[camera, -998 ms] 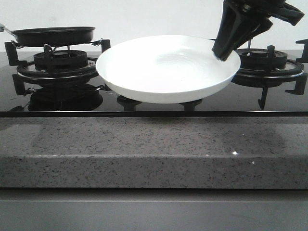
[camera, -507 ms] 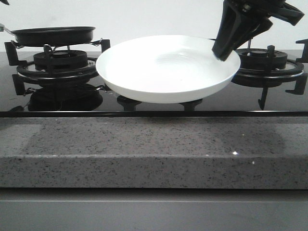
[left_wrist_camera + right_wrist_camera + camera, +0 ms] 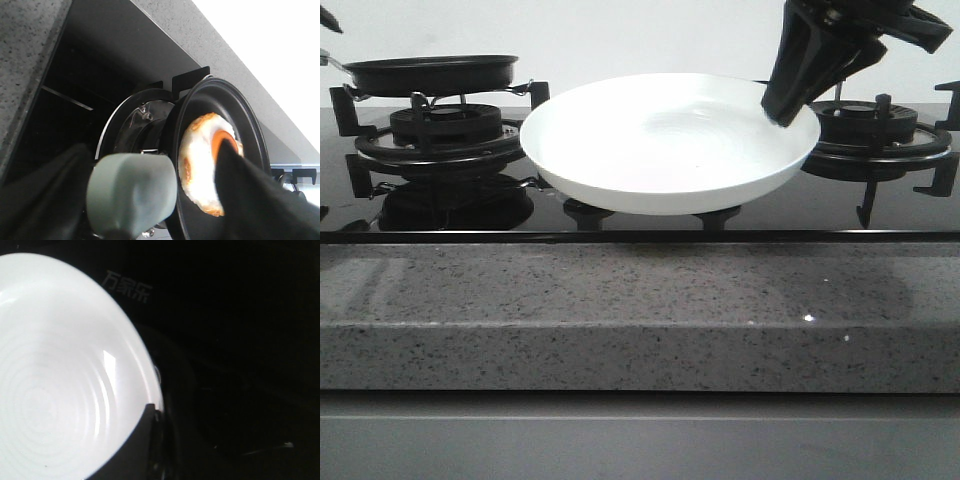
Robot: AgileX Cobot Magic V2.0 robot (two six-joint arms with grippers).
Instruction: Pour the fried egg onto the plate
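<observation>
The right gripper [image 3: 788, 108] pinches the white plate [image 3: 660, 150] by its rim, tilted beside the frying pan [image 3: 430, 72]. The left gripper [image 3: 150, 200] straddles the pan's handle [image 3: 131, 192], grip uncertain; the fried egg [image 3: 205, 167] lies in the pan.

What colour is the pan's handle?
Pale grey-green handle; the pan is black. Left wrist view.

A speckled grey stone desk [image 3: 640, 310] carries a glossy black glass hob [image 3: 470, 215] along its back, with one black burner grate [image 3: 430, 140] at the left bearing a black frying pan [image 3: 430, 72], and a second burner grate [image 3: 880, 140] at the right.
</observation>
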